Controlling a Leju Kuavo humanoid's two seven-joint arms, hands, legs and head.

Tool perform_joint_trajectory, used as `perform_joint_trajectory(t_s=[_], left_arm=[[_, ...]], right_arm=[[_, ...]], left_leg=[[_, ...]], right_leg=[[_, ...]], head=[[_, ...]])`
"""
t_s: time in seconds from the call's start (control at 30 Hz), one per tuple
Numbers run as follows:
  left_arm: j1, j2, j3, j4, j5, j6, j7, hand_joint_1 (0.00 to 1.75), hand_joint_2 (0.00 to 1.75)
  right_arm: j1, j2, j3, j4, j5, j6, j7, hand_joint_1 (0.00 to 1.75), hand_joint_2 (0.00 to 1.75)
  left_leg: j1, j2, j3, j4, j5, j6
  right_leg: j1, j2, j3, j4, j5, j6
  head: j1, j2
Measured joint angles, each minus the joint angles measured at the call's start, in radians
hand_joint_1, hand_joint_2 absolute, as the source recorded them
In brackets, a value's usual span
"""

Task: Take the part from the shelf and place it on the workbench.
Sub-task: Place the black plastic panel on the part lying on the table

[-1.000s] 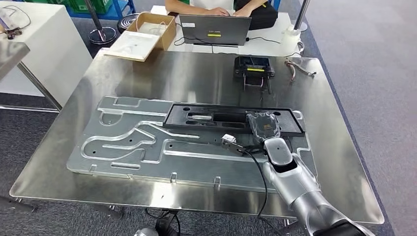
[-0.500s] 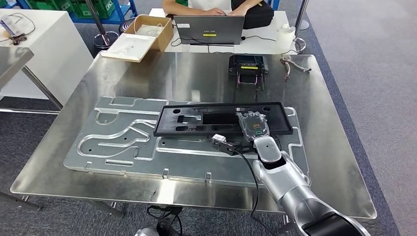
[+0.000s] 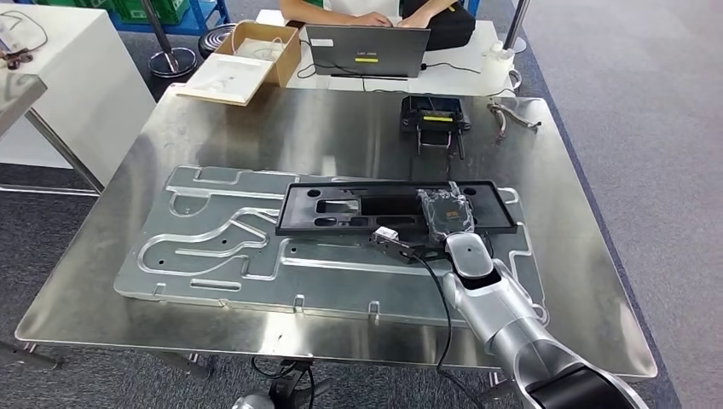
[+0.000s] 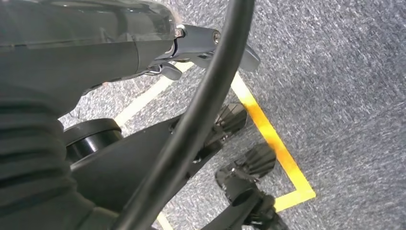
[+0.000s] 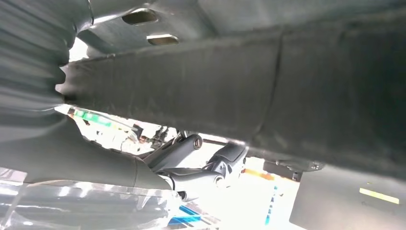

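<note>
Since half a sec ago the whole head view has shifted a bit, so camera moved; rel. to the grooved plate the black part (image 3: pixel 388 207) sits slightly further right and squarer to it, right hand (image 3: pixel 447 213) still on its right portion.

Nearest: right arm (image 3: pixel 494 311) comes up from the bottom edge w/ a black cable (image 3: pixel 447 317) along it; right hand, under clear plastic wrap, lies on top of the part, fingers (image 3: pixel 401 294) in the right wrist view spread open below the part's dark edge, so it is releasing the part; the part (image 5: pixel 268 91) spans that view close above the fingers.

Left hand (image 4: pixel 143 43) hangs over grey carpet (image 4: pixel 344 86) w/ yellow tape lines (image 4: pixel 268 139); fingers curled in or spread — can't tell.

Part lies flat on the big grooved metal plate (image 3: pixel 213 247), which rests on the steel workbench (image 3: pixel 281 128); small white connector (image 3: pixel 388 235) just beside the part's near edge.

Further back on the bench: black device w/ yellow label (image 3: pixel 435 115); a cable bundle (image 3: pixel 511 112) near the right corner.

Beyond: laptop (image 3: pixel 365 51), open cardboard box (image 3: pixel 260 47), and a person's hands (image 3: pixel 373 19) at the laptop.
</note>
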Motion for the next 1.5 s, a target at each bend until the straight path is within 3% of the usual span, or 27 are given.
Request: perform_joint_trajectory(t_s=[0.07,0.1,0.13,0.23,0.3,0.4,0.47,0.53,0.57,0.6,0.63,0.67,0.73,0.77,0.9,0.97,1.07,1.1,1.13,1.2,1.27,1.3,1.4,1.43,1.5], left_arm=[[0.002,0.0,0.0,0.0,0.003,0.0,0.0,0.0,0.0],[0.003,0.001,0.0,0.0,0.006,-0.001,0.0,0.0,0.0],[0.003,0.001,0.001,0.0,0.009,-0.001,0.0,0.0,0.0],[0.002,0.001,0.002,0.0,0.016,0.005,-0.007,0.0,0.0],[0.001,0.002,0.004,0.0,0.02,0.019,-0.016,0.0,0.0],[0.005,0.002,0.006,0.0,0.026,0.035,-0.027,0.0,0.0],[0.006,0.002,0.008,0.0,0.03,0.042,-0.031,0.0,0.0],[0.007,0.004,0.011,0.0,0.033,0.041,-0.032,0.0,0.0],[0.008,0.005,0.013,0.0,0.034,0.039,-0.031,0.0,0.0],[0.008,0.006,0.015,0.0,0.034,0.036,-0.03,0.0,0.0],[0.009,0.008,0.018,0.0,0.034,0.037,-0.029,0.0,0.0],[0.009,0.008,0.02,0.0,0.034,0.039,-0.03,0.0,0.0],[0.009,0.009,0.022,-0.001,0.035,0.047,-0.034,0.0,0.0],[0.009,0.01,0.022,-0.002,0.035,0.05,-0.036,0.0,0.0],[0.014,0.011,0.023,-0.002,0.036,0.053,-0.039,0.0,0.0],[0.012,0.011,0.024,-0.003,0.036,0.053,-0.039,0.0,0.0],[0.012,0.011,0.024,-0.003,0.036,0.053,-0.039,0.0,0.0],[0.013,0.011,0.024,-0.003,0.036,0.053,-0.039,0.0,0.0],[0.013,0.011,0.024,-0.003,0.036,0.053,-0.038,0.0,0.0],[0.013,0.011,0.024,-0.003,0.036,0.054,-0.038,0.0,0.0],[0.011,0.011,0.024,-0.004,0.036,0.054,-0.037,0.0,0.0],[0.011,0.011,0.024,-0.004,0.036,0.054,-0.037,0.0,0.0],[0.01,0.011,0.024,-0.005,0.037,0.054,-0.037,0.0,0.0],[0.01,0.011,0.024,-0.005,0.037,0.054,-0.037,0.0,0.0],[0.01,0.012,0.024,-0.005,0.037,0.055,-0.037,0.0,0.0]], right_arm=[[0.002,-0.002,0.0,0.003,-0.002,0.0,-0.001,0.0,1.75],[0.002,-0.002,0.0,0.004,-0.002,0.0,-0.002,0.0,1.75],[0.002,-0.003,0.0,0.005,-0.004,0.0,-0.003,0.0,1.75],[0.0,-0.003,0.0,0.006,-0.009,-0.001,-0.009,0.0,1.75],[-0.001,-0.003,0.0,0.006,-0.014,-0.002,-0.013,0.0,1.75],[0.001,-0.002,0.001,0.004,-0.019,-0.003,-0.021,0.0,1.75],[0.002,-0.002,0.002,0.001,-0.021,-0.003,-0.025,0.0,1.75],[0.004,-0.002,0.002,-0.002,-0.022,-0.003,-0.025,0.0,1.75],[0.004,-0.002,0.002,-0.002,-0.022,-0.003,-0.025,0.0,1.75],[0.004,-0.002,0.002,-0.003,-0.022,-0.003,-0.025,0.0,1.75],[0.003,-0.002,0.002,-0.003,-0.023,-0.003,-0.025,0.0,1.75],[0.002,-0.002,0.002,-0.003,-0.023,-0.003,-0.025,0.0,1.75],[0.0,-0.002,0.002,-0.004,-0.025,-0.004,-0.025,0.0,1.75],[-0.001,-0.003,0.002,-0.004,-0.025,-0.004,-0.025,0.0,1.75],[-0.003,-0.009,0.002,-0.004,-0.025,-0.003,-0.023,0.0,1.75],[-0.003,-0.015,0.001,-0.004,-0.026,-0.002,-0.023,0.0,1.75],[-0.003,-0.019,0.002,-0.003,-0.026,-0.002,-0.024,0.0,1.75],[-0.003,-0.02,0.002,-0.004,-0.026,-0.002,-0.024,0.0,1.75],[-0.003,-0.02,0.002,-0.004,-0.026,-0.002,-0.025,0.0,1.75],[-0.006,-0.02,0.002,-0.005,-0.027,-0.002,-0.026,0.0,1.75],[-0.011,-0.02,0.002,-0.007,-0.028,-0.001,-0.028,0.0,1.75],[-0.012,-0.02,0.002,-0.009,-0.029,-0.001,-0.029,0.0,1.75],[-0.009,-0.017,0.004,-0.01,-0.03,0.001,-0.031,0.0,1.75],[-0.007,-0.014,0.005,-0.01,-0.03,0.002,-0.031,0.0,1.75],[-0.006,-0.009,0.007,-0.011,-0.031,0.003,-0.032,0.0,1.75]], left_leg=[[-0.001,0.006,-0.003,0.001,0.001,0.002],[-0.001,0.007,-0.004,0.002,0.002,0.002],[-0.001,0.007,-0.003,0.004,0.002,0.001],[-0.001,0.004,-0.008,0.018,-0.003,-0.008],[-0.004,0.001,-0.014,0.026,-0.005,-0.02],[-0.002,-0.007,-0.02,0.031,-0.009,-0.039],[0.002,-0.011,-0.043,0.088,-0.063,-0.05],[0.004,-0.011,-0.083,0.208,-0.147,-0.057],[0.004,-0.011,-0.098,0.261,-0.174,-0.059],[0.004,-0.011,-0.099,0.288,-0.183,-0.06],[0.004,-0.011,-0.083,0.278,-0.174,-0.059],[0.004,-0.011,-0.047,0.229,-0.148,-0.057],[0.002,-0.012,0.037,0.091,-0.101,-0.05],[0.0,-0.013,0.064,0.042,-0.088,-0.045],[-0.005,-0.009,0.067,0.007,-0.066,-0.023],[-0.001,-0.003,0.058,-0.003,-0.044,-0.007],[-0.004,0.006,0.029,-0.003,-0.021,0.006],[-0.005,0.007,0.018,-0.001,-0.015,0.006],[-0.006,0.008,0.008,0.002,-0.009,0.005],[-0.006,0.007,-0.01,0.01,0.0,0.001],[-0.009,0.003,-0.026,0.021,0.008,-0.007],[-0.009,0.001,-0.032,0.026,0.013,-0.013],[-0.008,-0.003,-0.041,0.027,0.024,-0.032],[-0.007,-0.005,-0.049,0.036,0.009,-0.039],[-0.003,-0.01,-0.078,0.106,-0.071,-0.051]], right_leg=[[-0.001,0.0,-0.062,0.116,-0.042,0.003],[-0.002,-0.001,-0.073,0.133,-0.036,0.004],[-0.004,-0.001,-0.065,0.111,-0.012,0.005],[-0.01,0.001,0.018,-0.069,0.08,0.004],[-0.009,0.003,0.038,-0.118,0.096,-0.004],[-0.007,-0.006,0.034,-0.12,0.105,-0.023],[-0.01,-0.017,0.027,-0.124,0.115,-0.037],[-0.009,-0.025,0.013,-0.123,0.124,-0.043],[-0.008,-0.028,0.006,-0.123,0.128,-0.043],[-0.008,-0.031,-0.001,-0.122,0.133,-0.042],[-0.008,-0.032,-0.007,-0.122,0.138,-0.04],[-0.008,-0.033,-0.012,-0.122,0.142,-0.038],[-0.008,-0.034,-0.018,-0.122,0.151,-0.03],[-0.007,-0.034,-0.02,-0.122,0.157,-0.024],[-0.007,-0.029,-0.022,-0.131,0.174,0.003],[-0.007,-0.017,-0.041,-0.089,0.126,0.011],[-0.008,-0.005,-0.095,0.091,-0.002,0.016],[-0.009,-0.005,-0.099,0.132,-0.016,0.017],[-0.009,-0.005,-0.086,0.14,-0.01,0.017],[-0.009,-0.004,-0.009,0.054,0.034,0.014],[-0.005,-0.004,0.076,-0.072,0.052,0.005],[-0.003,-0.003,0.098,-0.111,0.051,0.0],[-0.001,-0.006,0.095,-0.133,0.062,-0.02],[-0.003,-0.008,0.087,-0.135,0.073,-0.028],[-0.007,-0.014,0.063,-0.14,0.097,-0.042]], head=[[0.0,0.0],[0.0,0.0],[0.0,0.0],[0.0,0.0],[0.0,0.0],[0.0,0.0],[0.0,0.0],[0.0,0.0],[0.0,0.0],[0.0,0.0],[0.0,0.0],[0.0,0.0],[0.0,0.0],[0.0,0.0],[0.0,0.0],[0.0,0.0],[0.0,0.0],[0.0,0.0],[0.0,0.0],[0.0,0.0],[0.0,0.0],[0.0,0.0],[-0.001,0.0],[-0.001,0.0],[-0.001,0.0]])
